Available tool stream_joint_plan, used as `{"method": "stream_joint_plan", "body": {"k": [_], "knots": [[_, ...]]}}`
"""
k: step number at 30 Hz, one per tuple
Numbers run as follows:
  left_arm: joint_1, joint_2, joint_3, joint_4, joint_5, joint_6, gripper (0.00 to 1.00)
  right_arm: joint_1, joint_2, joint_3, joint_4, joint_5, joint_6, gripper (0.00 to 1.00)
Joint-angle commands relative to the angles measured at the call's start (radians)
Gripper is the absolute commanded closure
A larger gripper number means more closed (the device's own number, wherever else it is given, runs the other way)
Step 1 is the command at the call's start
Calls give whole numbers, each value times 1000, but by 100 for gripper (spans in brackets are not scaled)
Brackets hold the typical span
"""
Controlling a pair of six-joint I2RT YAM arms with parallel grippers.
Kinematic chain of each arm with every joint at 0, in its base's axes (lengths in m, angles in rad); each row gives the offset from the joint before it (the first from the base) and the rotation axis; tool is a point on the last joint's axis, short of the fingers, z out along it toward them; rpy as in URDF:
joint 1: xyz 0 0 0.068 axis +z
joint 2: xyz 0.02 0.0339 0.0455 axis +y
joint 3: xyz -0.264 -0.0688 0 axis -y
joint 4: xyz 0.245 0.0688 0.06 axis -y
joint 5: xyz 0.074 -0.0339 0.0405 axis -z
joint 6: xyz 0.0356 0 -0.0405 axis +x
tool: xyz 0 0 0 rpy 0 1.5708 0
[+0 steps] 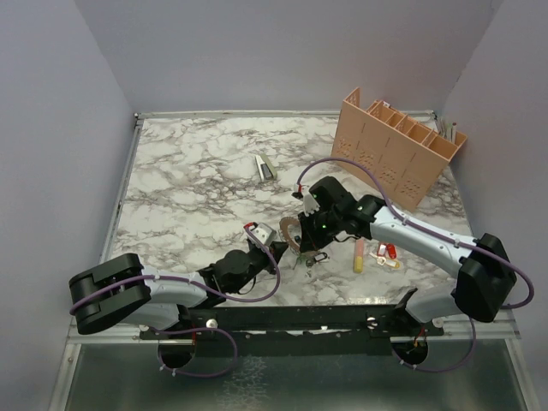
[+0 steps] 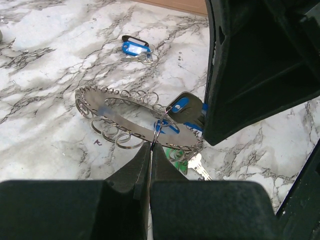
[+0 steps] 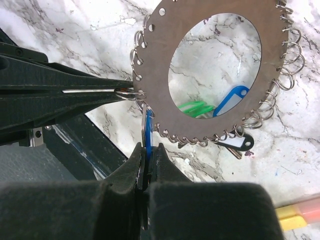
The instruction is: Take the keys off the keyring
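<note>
The keyring (image 3: 160,65), a wide flat grey ring edged with small wire loops, hangs tilted above the table between both grippers; it also shows in the left wrist view (image 2: 125,116) and the top view (image 1: 289,231). My left gripper (image 2: 150,146) is shut on a small split ring (image 3: 125,93) at the keyring's edge. My right gripper (image 3: 148,147) is shut on a blue key (image 3: 148,131) that hangs from that same spot, seen from the left wrist too (image 2: 180,106). A green key (image 3: 195,107) lies below the ring.
A loose bunch with blue and black tags (image 2: 134,48) lies on the marble beside the ring. A yellow tag (image 1: 359,255) and red tags (image 1: 387,252) lie to the right. A tan slotted box (image 1: 398,145) stands back right, a grey object (image 1: 265,167) to its left.
</note>
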Motion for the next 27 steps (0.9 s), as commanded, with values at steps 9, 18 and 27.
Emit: {"method": "stream_joint_plan", "body": {"k": [9, 18, 27], "knots": [[-5, -23, 48, -77, 26, -28, 78, 3, -83, -16, -24, -72, -124, 100], [-4, -184, 34, -139, 76, 88, 48, 2, -130, 13, -75, -56, -175, 99], [15, -396, -1, -173, 148, 288, 38, 2, -178, 92, -176, 79, -278, 99]]}}
